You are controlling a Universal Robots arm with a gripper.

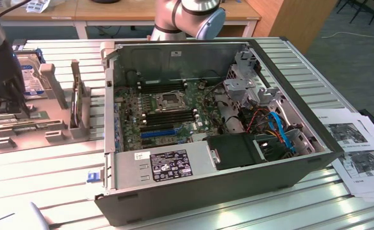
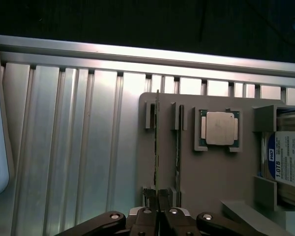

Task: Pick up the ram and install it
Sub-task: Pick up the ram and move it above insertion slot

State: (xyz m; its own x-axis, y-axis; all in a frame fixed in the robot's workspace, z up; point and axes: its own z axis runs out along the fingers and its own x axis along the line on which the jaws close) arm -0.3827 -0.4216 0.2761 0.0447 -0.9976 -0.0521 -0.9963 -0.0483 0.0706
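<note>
The ram [image 2: 157,137] is a thin green board seen edge-on, held upright in my gripper, clear of its slot in the grey holder tray [image 2: 211,177]. My gripper [image 2: 158,197] holds it near its middle, its two black fingers [image 2: 148,216] pressed together on the board's edge. In the exterior view my gripper [image 1: 8,103] is down over the holder tray [image 1: 39,132] at that view's left, well apart from the open computer case [image 1: 206,124]. The motherboard [image 1: 167,112] with its black memory slots [image 1: 174,116] lies on the case floor.
A second thin board [image 2: 178,147] stands in the slot beside the ram. A processor chip [image 2: 220,129] and a hard drive [image 2: 291,160] with a blue label also rest on the tray. Printed sheets [image 1: 356,153] lie at the exterior view's right. The ribbed metal table [image 2: 73,147] ends near the tray.
</note>
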